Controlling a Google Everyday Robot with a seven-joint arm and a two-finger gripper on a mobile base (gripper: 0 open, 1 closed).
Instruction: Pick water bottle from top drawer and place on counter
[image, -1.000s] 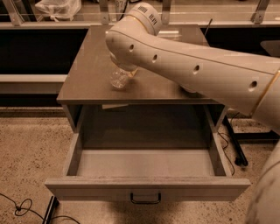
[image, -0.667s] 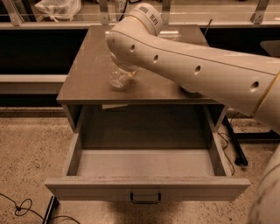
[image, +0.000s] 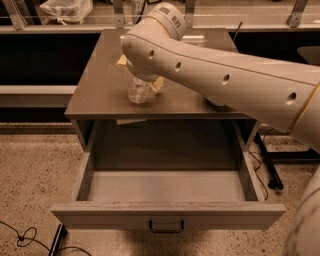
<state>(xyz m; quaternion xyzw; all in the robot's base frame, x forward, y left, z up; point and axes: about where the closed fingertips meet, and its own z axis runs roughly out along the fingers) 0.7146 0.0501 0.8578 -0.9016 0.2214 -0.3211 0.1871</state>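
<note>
Counter as the anchor: its glossy brown-grey top carries the water bottle, which stands upright left of the counter's middle, toward the front half and clear of the front edge. The bottle's clear crinkled body shows; its upper part is hidden by the robot's wrist. The gripper sits directly over the bottle at that same spot on the counter, tan parts showing on either side of the bottle's top. It is open and merely brackets the bottle without clamping it, though the wrist covers part of the view.

The white arm crosses above the counter's right half, entering from the right edge of the view and bending down over the bottle.

Below the counter's front edge the top drawer is pulled fully out, its pale grey inside bare, its dark handle centred on the front panel. Speckled floor spreads on both sides of the counter's cabinet, with a black cable looped to the lower left. Behind the counter's left rear corner lies a pale plastic bag.
</note>
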